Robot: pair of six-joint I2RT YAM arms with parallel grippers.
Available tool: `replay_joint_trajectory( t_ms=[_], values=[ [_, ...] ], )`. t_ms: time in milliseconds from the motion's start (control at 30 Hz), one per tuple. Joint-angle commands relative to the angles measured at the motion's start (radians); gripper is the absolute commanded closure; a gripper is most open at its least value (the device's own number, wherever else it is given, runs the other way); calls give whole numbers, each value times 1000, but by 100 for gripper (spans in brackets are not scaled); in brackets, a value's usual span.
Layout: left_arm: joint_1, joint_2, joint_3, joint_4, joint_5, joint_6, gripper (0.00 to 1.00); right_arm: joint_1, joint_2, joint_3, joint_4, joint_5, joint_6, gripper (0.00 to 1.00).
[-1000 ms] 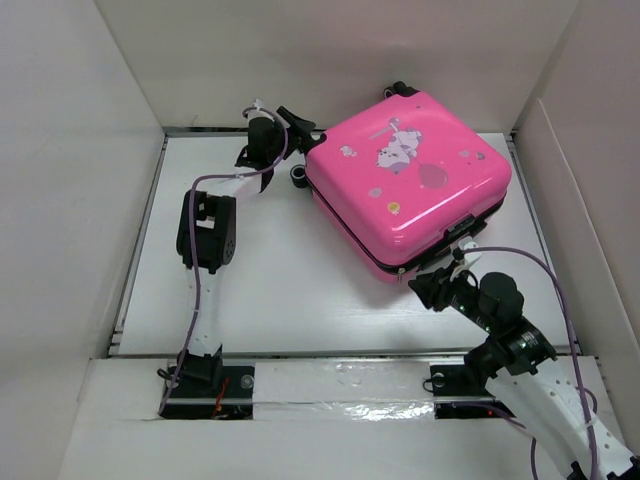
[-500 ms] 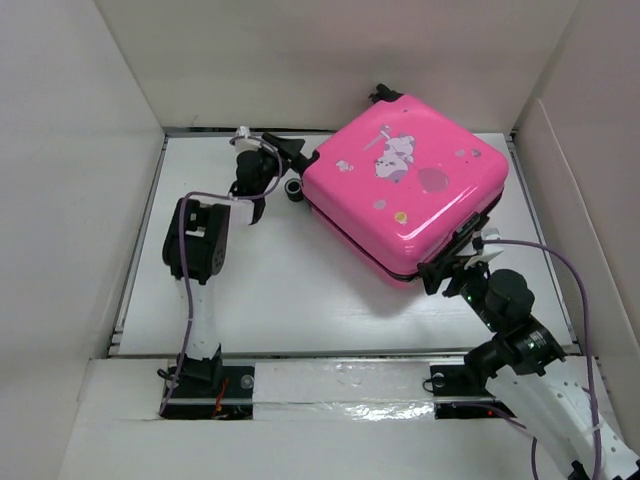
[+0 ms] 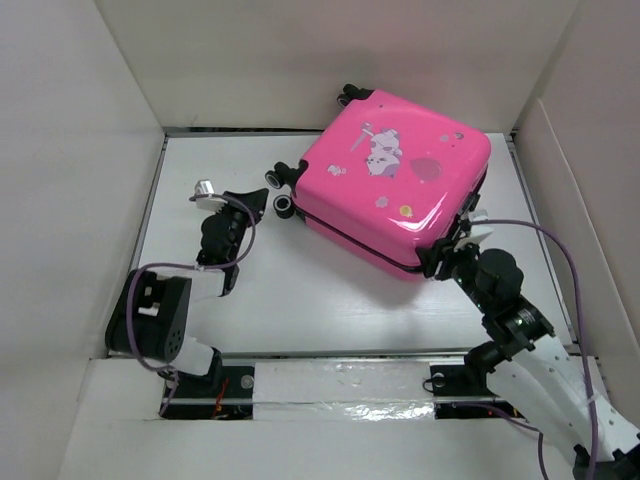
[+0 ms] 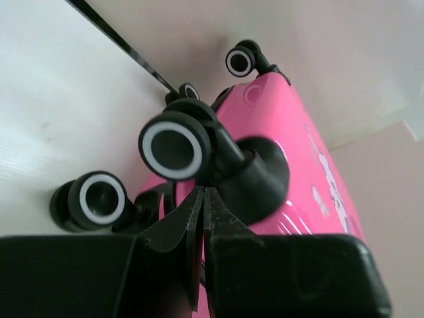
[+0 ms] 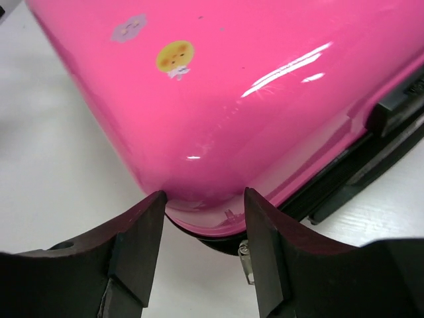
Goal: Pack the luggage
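At the far right of the worktop (image 3: 300,290) lies the luggage (image 3: 400,175), shut, lid up. The right gripper (image 3: 445,258) straddles its near corner, partly open; it could slip off that glossy curve. The left gripper (image 4: 202,205), pinched closed, faces the wheels (image 4: 171,146). Since a second ago, the luggage has swung to the left and the left arm has retreated.

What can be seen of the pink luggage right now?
The luggage is a glossy, bright pink hard-shell case with rounded corners. It is shut and lies flat on the white table, sticker side up: a cartoon animal, a balloon and small faces. A black seam runs between the shells. Black wheels with white rings stick out on the side facing the left arm. The right gripper, open, straddles its near corner; contact cannot be told. The left gripper, shut, is by the wheels.
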Motion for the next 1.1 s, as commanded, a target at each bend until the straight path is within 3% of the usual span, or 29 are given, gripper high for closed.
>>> replay_joint_trajectory(
  t_ms=[0, 133, 233, 333, 367, 433, 533, 600, 633, 667, 767, 900, 1067],
  values=[
    [10, -188, -14, -26, -74, 63, 100, -13, 156, 29, 117, -149, -81, 42],
    [10, -322, -26, -115, -91, 94, 100, -13, 195, 40, 204, -286, -104, 30],
    [-23, -394, -15, -190, -85, 128, 100, -13, 109, 37, 189, -228, -93, 28],
    [-128, -409, -5, -221, -51, 221, 100, -13, 18, 32, 122, -174, -90, 67],
    [-161, -405, -5, -227, -35, 244, 100, -13, -41, 18, 73, -180, -82, 87],
    [-276, -382, -3, -259, -33, 316, 100, -13, -89, -24, 54, -239, -22, 98],
    [-408, -322, -5, -279, -100, 382, 100, 15, -167, -150, 10, -233, 86, 100],
    [-424, -256, -5, -284, -95, 364, 100, 24, -218, -199, -73, -141, 135, 84],
    [-424, -230, 6, -281, -62, 352, 95, 36, -236, -207, -85, -110, 170, 73],
    [-433, -203, 11, -265, -36, 334, 91, 36, -256, -216, -79, -95, 183, 56],
    [-476, -114, 41, -233, 47, 323, 77, 36, -286, -219, -56, -13, 189, 37],
    [-524, -31, 97, -241, 57, 338, 70, 36, -149, -197, 11, 7, 137, 32],
    [-533, 45, 158, -222, 101, 323, 70, 36, 87, -137, 97, 23, 42, 37]
  ],
)
